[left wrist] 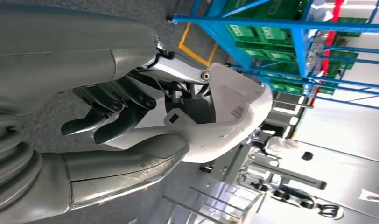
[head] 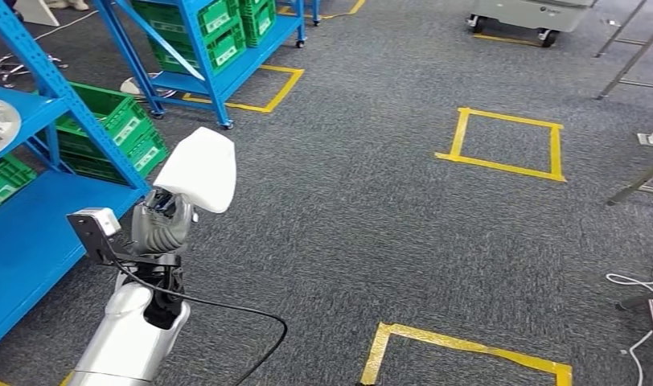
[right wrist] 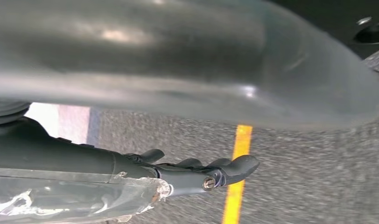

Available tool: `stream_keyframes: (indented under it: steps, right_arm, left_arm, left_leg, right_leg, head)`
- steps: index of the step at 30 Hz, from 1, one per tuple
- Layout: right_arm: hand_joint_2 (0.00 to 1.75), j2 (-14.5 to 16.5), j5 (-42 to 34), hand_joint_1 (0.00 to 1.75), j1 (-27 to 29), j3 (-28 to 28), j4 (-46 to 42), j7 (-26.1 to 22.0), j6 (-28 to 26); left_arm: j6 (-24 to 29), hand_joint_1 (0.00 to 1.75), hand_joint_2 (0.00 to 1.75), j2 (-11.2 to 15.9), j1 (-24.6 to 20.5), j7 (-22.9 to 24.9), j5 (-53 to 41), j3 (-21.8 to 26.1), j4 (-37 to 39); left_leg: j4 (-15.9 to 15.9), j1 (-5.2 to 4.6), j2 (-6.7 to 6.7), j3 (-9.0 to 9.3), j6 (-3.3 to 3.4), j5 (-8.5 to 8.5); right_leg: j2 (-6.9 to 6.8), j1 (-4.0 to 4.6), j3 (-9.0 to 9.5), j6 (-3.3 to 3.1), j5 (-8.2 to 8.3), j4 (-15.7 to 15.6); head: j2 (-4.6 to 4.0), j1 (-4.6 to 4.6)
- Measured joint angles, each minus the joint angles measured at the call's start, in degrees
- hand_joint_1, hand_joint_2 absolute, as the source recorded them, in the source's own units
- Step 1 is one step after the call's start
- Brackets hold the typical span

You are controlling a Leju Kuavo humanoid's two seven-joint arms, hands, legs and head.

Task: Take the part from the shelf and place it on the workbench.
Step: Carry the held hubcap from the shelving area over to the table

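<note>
Part (head: 197,169), a smooth white moulded shell with rounded corners, sits gripped in the left hand (head: 164,219) above grey carpet beside the blue steel shelf (head: 34,217). Right hand (right wrist: 197,170) hangs with fingers extended, seemingly holding nothing.

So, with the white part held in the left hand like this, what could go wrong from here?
1. The left hand holds the white part only near one edge, so it might slip and fall onto the carpet.
2. The blue shelf is close beside the left arm; a turn could knock the part against it.
</note>
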Motion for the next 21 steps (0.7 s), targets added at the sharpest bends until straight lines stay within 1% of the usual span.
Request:
stream_keyframes:
  steps: [1, 2, 3, 4, 6, 7, 8, 10, 11, 13, 14, 15, 16, 17, 18, 19, 20, 21]
  right_arm:
    - [0.0, 0.0, 0.0, 0.0, 0.0, 0.0, 0.0, 0.0, -0.1]
    - [0.0, 0.0, 0.1, 0.0, -0.1, 0.0, 0.0, -0.2, -0.3]
    - [0.0, 0.0, 0.1, 0.0, -0.1, 0.0, 0.0, -0.5, -0.7]
    - [0.0, 0.0, 0.2, 0.0, -0.1, 0.0, 0.0, -1.1, -1.1]
    - [0.0, 0.0, 0.4, 0.0, -0.1, -0.1, 0.0, -2.3, -1.9]
    - [0.0, -0.1, 0.5, 0.0, 0.0, -0.1, 0.0, -2.8, -2.0]
    - [0.0, -0.1, 0.5, 0.0, 0.0, -0.1, 0.0, -3.1, -2.0]
    - [0.0, -0.3, 0.6, 0.0, 0.1, -0.1, 0.0, -3.5, -1.7]
    - [0.0, -0.3, 0.6, 0.0, 0.0, -0.1, 0.0, -3.5, -1.6]
    - [0.0, -0.4, 0.6, 0.0, 0.0, -0.1, 0.0, -3.5, -1.6]
    - [0.0, -0.4, 0.6, 0.0, 0.0, -0.1, 0.0, -3.5, -1.6]
    - [0.0, -0.5, 0.6, 0.0, 0.1, -0.1, 0.0, -3.4, -1.6]
    - [0.0, -0.6, 0.6, 0.0, 0.1, -0.1, 0.0, -3.4, -1.7]
    - [0.0, -0.7, 0.6, 0.0, 0.2, -0.2, 0.0, -3.2, -1.8]
    - [0.0, -0.8, 0.6, 0.0, 0.2, -0.2, 0.0, -3.1, -1.9]
    - [0.0, -0.8, 0.6, 0.0, 0.1, -0.2, 0.0, -3.1, -2.0]
    - [0.0, -0.8, 0.6, 0.0, 0.1, -0.2, 0.0, -3.1, -2.0]
    - [0.0, -0.9, 0.6, 0.0, 0.2, -0.2, 0.0, -3.0, -2.0]
  left_arm:
    - [0.5, 1.75, 1.75, 0.0, -0.1, 0.3, 0.0, 0.1, 0.0]
    - [0.9, 1.75, 1.75, 0.0, -0.2, 0.7, 0.2, 0.1, 0.0]
    - [0.9, 1.75, 1.75, 0.0, -0.3, 1.1, 0.5, 0.2, 0.0]
    - [0.5, 1.75, 1.75, 0.1, -0.4, 1.4, 1.0, 0.3, 0.0]
    - [-1.6, 1.75, 1.75, 0.4, -0.5, 1.2, 1.6, 0.2, 0.0]
    - [-3.0, 1.75, 1.75, 0.5, -0.5, 0.9, 1.8, 0.1, 0.0]
    - [-4.0, 1.75, 1.75, 0.7, -0.4, 0.6, 1.7, 0.0, 0.0]
    - [-5.0, 1.75, 1.75, 1.0, -0.4, 0.3, 1.5, -0.1, -0.1]
    - [-5.1, 1.75, 1.75, 1.0, -0.3, 0.3, 1.5, -0.2, -0.1]
    - [-5.1, 1.75, 1.75, 1.1, -0.3, 0.3, 1.4, -0.2, -0.1]
    - [-5.1, 1.75, 1.75, 1.2, 0.0, 0.3, 1.3, -0.2, -0.1]
    - [-5.2, 1.75, 1.75, 1.3, 0.2, 0.3, 1.3, -0.2, -0.1]
    - [-5.3, 1.75, 1.75, 1.5, 0.5, 0.3, 1.2, -0.2, -0.1]
    - [-5.5, 1.75, 1.75, 1.7, 0.8, 0.3, 1.2, -0.2, -0.1]
    - [-5.7, 1.75, 1.75, 1.8, 0.8, 0.3, 1.2, -0.2, -0.1]
    - [-5.8, 1.75, 1.75, 1.9, 0.8, 0.2, 1.2, -0.2, -0.2]
    - [-6.0, 1.75, 1.75, 1.9, 0.9, 0.2, 1.2, -0.2, -0.3]
    - [-6.1, 1.75, 1.75, 1.9, 1.0, 0.2, 1.2, -0.2, -0.3]
  left_leg:
    - [0.0, -0.07, 0.71, 0.28, -0.17, -0.22]
    - [0.0, -0.25, 1.36, 0.53, -0.43, -0.47]
    - [0.0, -0.42, 1.93, 0.74, -0.7, -0.65]
    - [0.0, -0.56, 2.47, 0.89, -1.0, -0.74]
    - [-0.3, -0.55, 3.52, 1.16, -1.65, -0.81]
    - [-0.2, -0.4, 3.14, 1.25, -1.99, -1.06]
    - [0.6, -0.26, 1.97, 0.95, -2.27, -1.8]
    - [3.9, -0.07, -1.22, -0.49, -2.56, -3.96]
    - [5.4, -0.07, -2.08, -1.19, -2.58, -4.81]
    - [6.5, -0.08, -2.36, -1.74, -2.6, -5.37]
    - [9.4, -0.08, -2.55, -3.4, -2.63, -6.1]
    - [11.1, -0.04, -2.78, -4.64, -2.65, -5.81]
    - [11.4, 0.04, -3.16, -5.24, -2.67, -4.77]
    - [10.3, 0.25, -4.26, -5.12, -2.78, -3.11]
    - [5.9, 0.58, -5.95, -3.21, -2.88, -1.01]
    - [2.8, 0.84, -7.43, -1.79, -2.85, 0.07]
    - [0.9, 0.97, -8.62, -0.97, -2.71, 0.41]
    - [0.4, 0.91, -8.89, -0.76, -2.36, 0.28]
  right_leg:
    - [-1.25, 0.09, 2.44, -0.15, 1.68, -4.2]
    - [-2.46, 0.25, 4.63, -0.41, 2.94, -8.0]
    - [-3.37, 0.44, 6.14, -0.71, 3.65, -10.6]
    - [-3.79, 0.65, 6.78, -1.04, 3.83, -11.8]
    - [-2.48, 0.89, 6.64, -1.75, 3.92, -12.0]
    - [-1.77, 0.83, 6.68, -2.07, 4.04, -12.2]
    - [-1.07, 0.7, 6.8, -2.38, 4.17, -12.5]
    - [-0.01, 0.4, 7.07, -2.84, 4.36, -12.8]
    - [0.23, 0.35, 7.09, -2.96, 4.39, -12.8]
    - [0.4, 0.33, 7.09, -3.03, 4.38, -12.8]
    - [1.26, 0.33, 7.09, -3.07, 4.38, -12.8]
    - [2.52, 0.29, 7.11, -3.07, 4.4, -12.8]
    - [4.0, 0.2, 7.14, -3.01, 4.44, -12.8]
    - [5.65, 0.09, 7.15, -2.84, 4.49, -12.7]
    - [6.66, 0.1, 7.0, -2.51, 4.49, -12.5]
    - [7.42, 0.06, 6.76, -2.17, 4.5, -12.4]
    - [8.1, 0.02, 6.49, -1.76, 4.56, -12.3]
    - [8.73, -0.06, 6.24, -1.34, 4.69, -12.4]
  head:
    - [0.0, 0.01]
    - [0.0, -0.02]
    - [0.0, -0.08]
    - [0.0, -0.13]
    - [0.0, -0.22]
    - [0.0, -0.28]
    - [0.0, -0.38]
    - [0.0, -0.67]
    - [0.0, -0.75]
    - [0.0, -0.82]
    - [0.0, -0.87]
    - [0.0, -0.92]
    - [0.0, -0.97]
    - [0.0, -1.01]
    - [0.0, -1.06]
    - [0.0, -1.04]
    - [0.0, -1.06]
    - [0.0, -1.04]
